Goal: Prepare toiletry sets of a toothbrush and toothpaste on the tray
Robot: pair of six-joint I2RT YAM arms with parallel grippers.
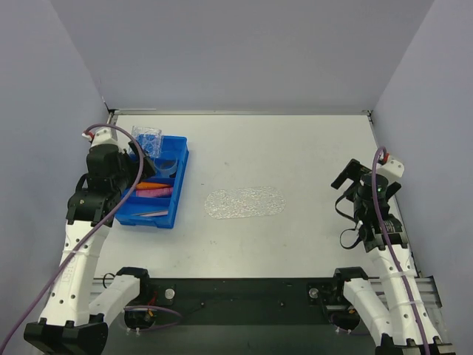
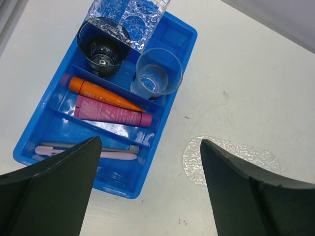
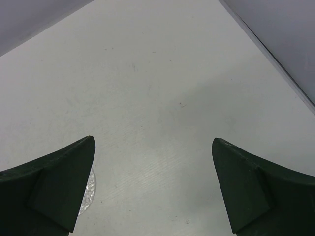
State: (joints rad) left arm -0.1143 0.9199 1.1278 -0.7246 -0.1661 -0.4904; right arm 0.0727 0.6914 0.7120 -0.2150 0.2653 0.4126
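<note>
The toothbrush (image 2: 118, 155), a slim pale pink stick, lies flat in the nearest compartment of the blue bin (image 1: 179, 185). A thinner grey-handled brush (image 2: 93, 146) lies just beside it. The bin sits on the tabletop (image 1: 295, 148), toward 9 o'clock from its middle.

The tray (image 1: 244, 202), a clear bumpy oval, lies flat near the middle of the tabletop with nothing on it. It is at 3 o'clock from the bin and apart from it.

The bin's middle compartment holds the toothpaste. The magenta tube (image 2: 113, 113) is on the near side and the orange tube (image 2: 106, 94) just behind it, both lying flat and roughly parallel.

The left tool (image 2: 150, 141) hovers over the bin. Its jaws are spread wide and nothing is between them. In its wrist view the brushes lie partly hidden behind the left dark finger.

The right tool (image 3: 152, 139) is well off at 3 o'clock from the tray, above bare tabletop. Its jaws are also spread wide and hold nothing. Only a sliver of the tray's edge shows, beside its left finger.

In the bin's far compartments, a dark-bottomed cup (image 2: 103, 49) stands at 9 o'clock from a clear cup (image 2: 157, 73). At the far end, a bumpy clear sheet (image 2: 128, 14) leans over the rim of the dark-bottomed cup.
</note>
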